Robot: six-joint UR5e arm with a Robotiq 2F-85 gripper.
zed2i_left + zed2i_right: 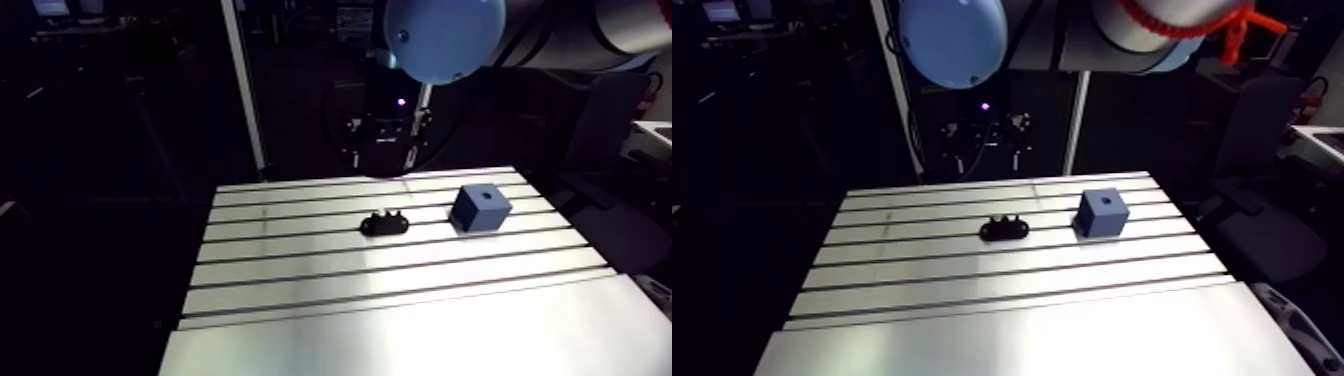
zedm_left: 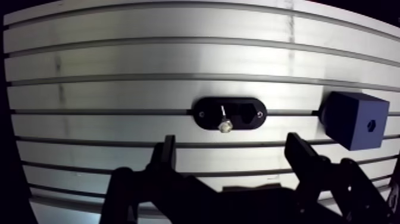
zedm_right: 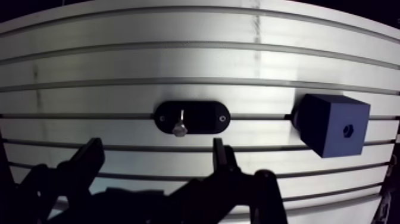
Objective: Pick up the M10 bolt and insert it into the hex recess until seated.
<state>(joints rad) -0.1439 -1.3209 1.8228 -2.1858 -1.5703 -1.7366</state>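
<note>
M10 bolt (image 2: 224, 119), standing in a black holder (image 2: 247, 113) at 12 o'clock of the spread, empty gripper (image 2: 232, 146); blue block (image 2: 354, 119) at the holder's 3 o'clock. We judge it rigid, light, slippery steel: grip its exposed upper end squarely

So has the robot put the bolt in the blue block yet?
Not yet. Nothing is done: the small silver bolt stands in the black oval holder, and the hole in the blue cube is empty. Right now the open gripper hovers near the holder, holding nothing. Left: grab the bolt, carry it, push it in.
</note>
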